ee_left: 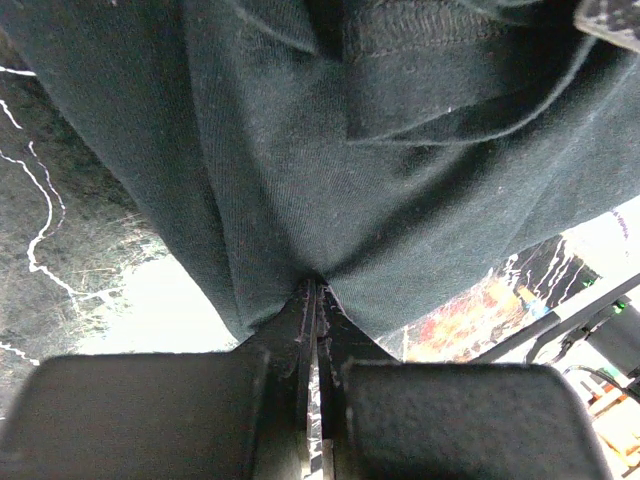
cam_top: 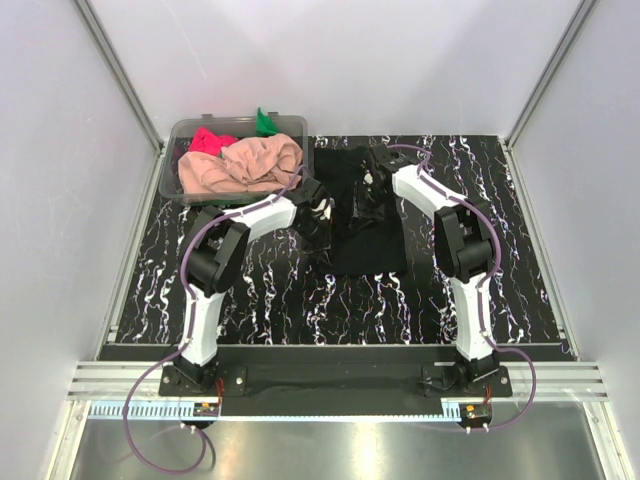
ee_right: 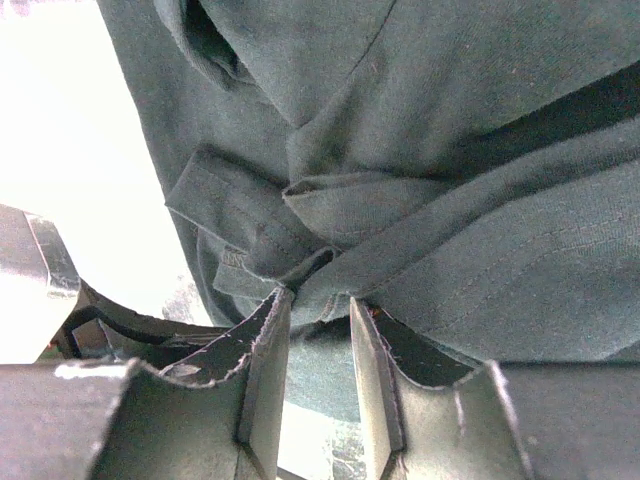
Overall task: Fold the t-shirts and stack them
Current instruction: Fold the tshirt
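A large black t-shirt (cam_top: 375, 250) lies crumpled on the marbled table between my two arms. At its left edge my left gripper (cam_top: 325, 240) is shut on the cloth; in the left wrist view the jaws meet on a pinch of black t-shirt (ee_left: 300, 150) at the tips (ee_left: 318, 287). My right gripper (cam_top: 365, 205) sits on the shirt's upper middle. In the right wrist view a bunched hem fold of the black t-shirt (ee_right: 420, 150) lies between its parted tips (ee_right: 320, 305). The peach-pink t-shirt (cam_top: 240, 165), bright pink-red t-shirt (cam_top: 210, 140) and green t-shirt (cam_top: 265, 122) are heaped in the tub.
The clear plastic tub (cam_top: 172, 175) stands at the back left corner, close behind my left arm's wrist. White walls with metal rails enclose the table on three sides. Bare marbled tabletop (cam_top: 500, 270) lies to the right and in front of the shirt.
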Robot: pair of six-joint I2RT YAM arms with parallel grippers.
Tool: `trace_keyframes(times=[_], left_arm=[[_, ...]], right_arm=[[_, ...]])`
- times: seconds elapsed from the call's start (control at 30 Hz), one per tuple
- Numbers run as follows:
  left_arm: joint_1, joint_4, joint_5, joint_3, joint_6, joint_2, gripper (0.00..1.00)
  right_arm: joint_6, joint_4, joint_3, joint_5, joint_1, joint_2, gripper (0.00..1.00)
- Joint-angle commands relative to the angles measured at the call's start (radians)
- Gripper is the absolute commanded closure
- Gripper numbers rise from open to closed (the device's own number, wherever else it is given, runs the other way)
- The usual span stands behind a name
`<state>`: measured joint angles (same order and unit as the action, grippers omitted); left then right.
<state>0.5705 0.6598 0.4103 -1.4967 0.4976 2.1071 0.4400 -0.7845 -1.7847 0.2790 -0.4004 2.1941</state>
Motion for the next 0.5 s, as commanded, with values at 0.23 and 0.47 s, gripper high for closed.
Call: trace_keyframes(times=[0.23,0.47], left_arm=[[0.011,-0.028,-0.056,0.027,-0.027,-0.001,1.0],[0.014,-0.028,-0.056,0.047,-0.033,-0.004,1.0]], right_arm=[[-0.041,-0.021,-0.082,-0.057,0.001,0.024,0.66],[-0.057,-0.021,-0.199,-0.078,0.014,0.075,0.66]])
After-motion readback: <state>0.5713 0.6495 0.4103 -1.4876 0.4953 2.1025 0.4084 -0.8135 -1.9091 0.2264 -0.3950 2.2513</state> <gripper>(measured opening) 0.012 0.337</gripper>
